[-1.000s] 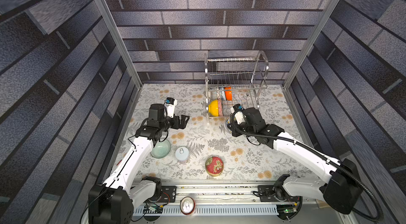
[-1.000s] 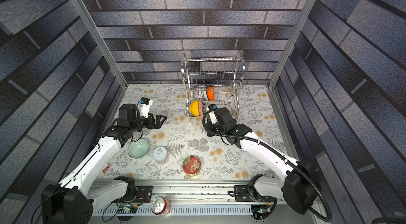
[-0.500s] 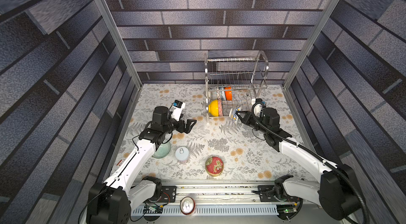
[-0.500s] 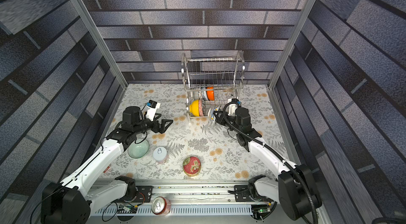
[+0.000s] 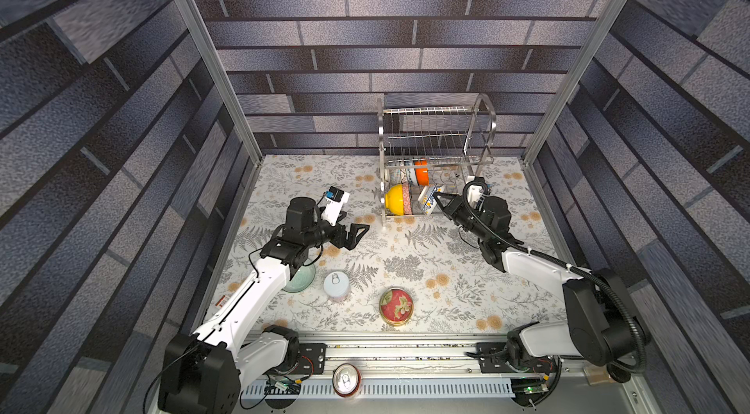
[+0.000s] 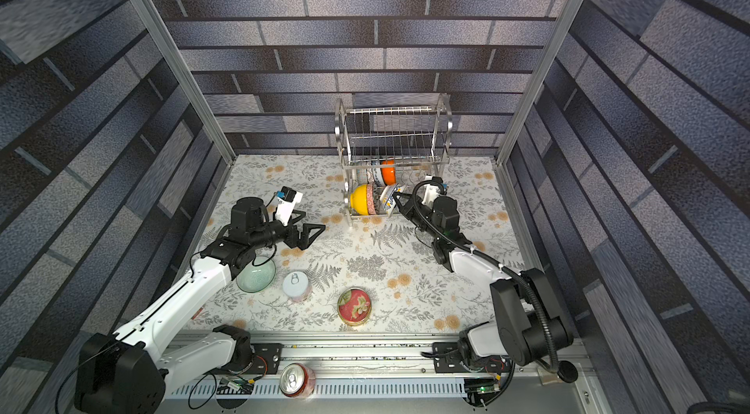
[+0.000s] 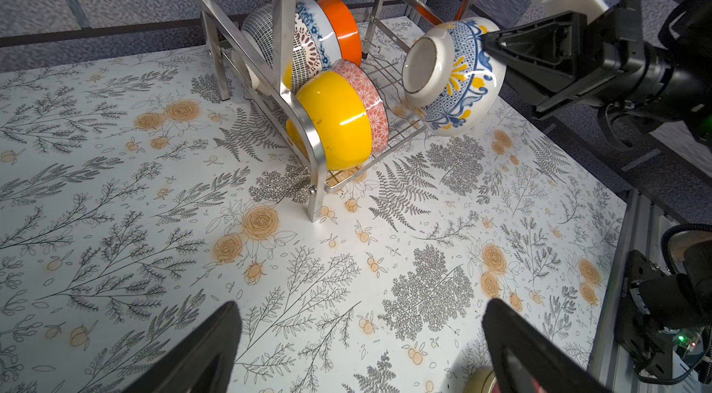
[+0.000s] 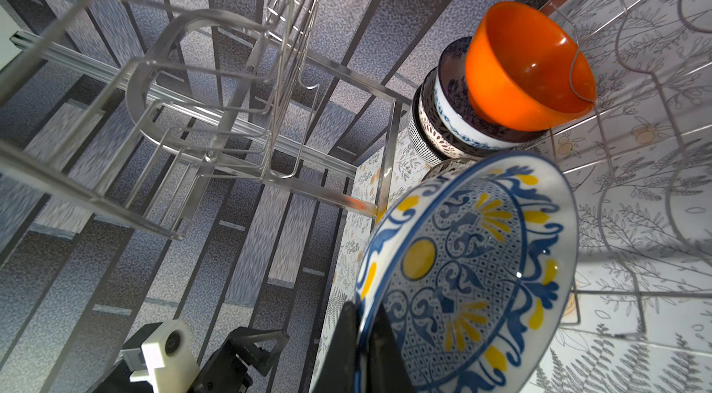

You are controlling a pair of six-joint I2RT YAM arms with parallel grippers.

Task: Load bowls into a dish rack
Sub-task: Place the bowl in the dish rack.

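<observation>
One blue-and-yellow bowl (image 5: 425, 203), centre frame in a top view, hangs at the lower shelf of the dish rack (image 5: 430, 128), its rim pinched by the right gripper (image 5: 436, 196). The left gripper (image 5: 357, 231), left of centre, gapes empty. Left wrist view, upper right: the bowl is on edge, foot showing. Right wrist view, bottom: jaws clenched across the thin rim. Probably glazed ceramic: stiff, slick, chippable, so hold the rim firmly.

Table (image 5: 446, 270): covered by a floral-printed sheet
Far side: dish rack (image 5: 436, 156) stands on its legs
Near side: pale green bowl (image 6: 256, 276), white can (image 5: 337, 285) just beside, red tin (image 5: 396, 305) apart
</observation>
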